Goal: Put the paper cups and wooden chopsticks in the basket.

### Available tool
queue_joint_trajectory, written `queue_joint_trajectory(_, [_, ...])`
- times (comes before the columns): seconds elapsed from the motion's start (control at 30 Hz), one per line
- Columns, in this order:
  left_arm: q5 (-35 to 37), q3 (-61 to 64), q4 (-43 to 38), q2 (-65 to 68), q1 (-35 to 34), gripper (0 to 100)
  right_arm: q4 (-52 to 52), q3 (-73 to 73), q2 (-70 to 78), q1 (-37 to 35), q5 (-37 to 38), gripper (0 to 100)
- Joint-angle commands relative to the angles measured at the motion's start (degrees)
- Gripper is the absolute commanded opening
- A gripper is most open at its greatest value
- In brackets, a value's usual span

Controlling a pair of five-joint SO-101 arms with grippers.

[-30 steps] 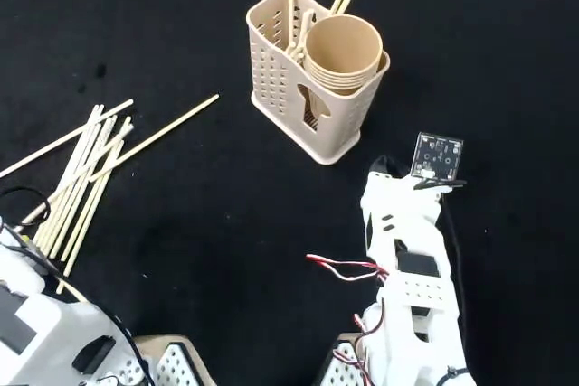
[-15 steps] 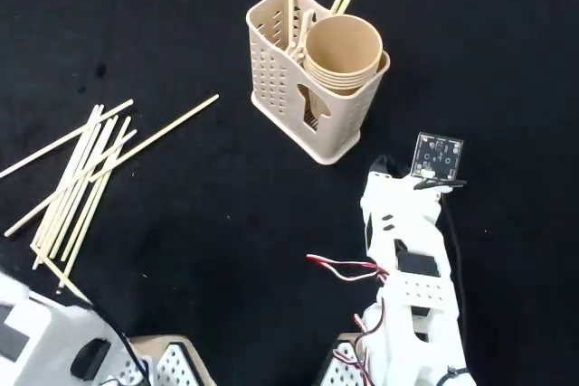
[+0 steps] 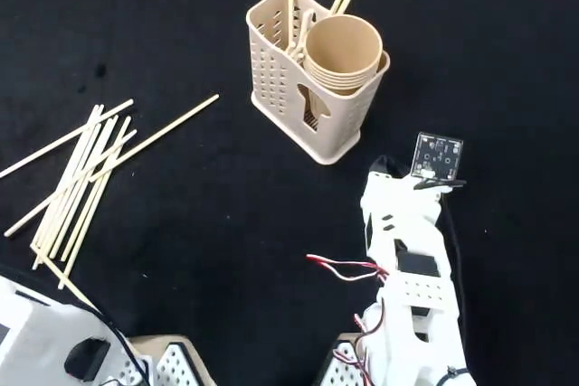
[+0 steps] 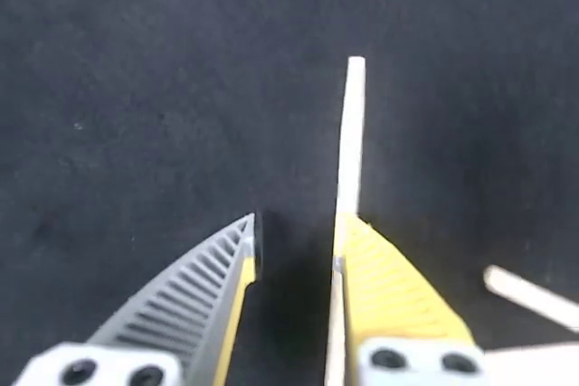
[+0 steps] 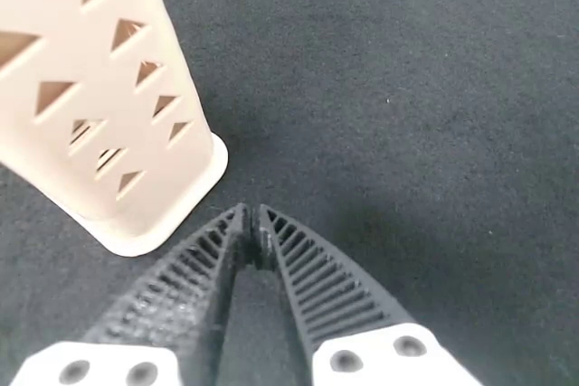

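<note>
The left hand (image 4: 294, 223) stood narrowly parted, 1 wooden chopstick (image 4: 353, 133) lying against its yellow finger, ungripped, while the other chopsticks (image 3: 77, 178) lay loose at the high view's left: light, stiff, slippery, probably best pinched mid-length.

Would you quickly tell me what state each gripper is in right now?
Left gripper: open; a pale wooden chopstick lies along one finger, not clamped.
Right gripper: closed on nothing, beside the beige perforated plastic basket.
</note>
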Motion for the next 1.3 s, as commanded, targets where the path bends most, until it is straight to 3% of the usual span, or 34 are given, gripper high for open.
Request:
queue_joint_trajectory(0.0, [2.5,-1.6,-1.8,3.3,0.7,15,-1.0,-0.2,-1.3,-0.6,0.3,1.5])
queue_joint_trajectory(0.27, [2.7,-4.9,-1.0,10.5,0.7,15,-1.0,-0.2,-1.3,-0.6,0.3,1.5])
queue_joint_trajectory(0.5, [2.7,-16.4,19.4,4.8,0.9,15,-1.0,-0.2,-1.3,-0.6,0.3,1.5])
queue_joint_trajectory(0.6, [2.8,-20.6,23.6,4.0,2.5,15,-1.0,-0.2,-1.3,-0.6,0.3,1.5])
queue_joint_trajectory(0.7, [4.0,-21.8,22.7,5.5,4.7,15,-1.0,-0.2,-1.3,-0.6,0.3,1.5])
queue_joint_trajectory(1.03, [7.2,-21.9,8.9,21.3,5.8,15,-1.0,-0.2,-1.3,-0.6,0.3,1.5])
queue_joint_trajectory(1.17, [7.6,-24.0,9.1,24.9,5.6,14,-1.0,-0.2,-1.3,-0.6,0.3,1.5])
queue_joint_trajectory(1.27, [7.2,-27.1,14.2,24.5,5.5,2,-1.0,-0.2,-1.3,-0.6,0.3,1.5])
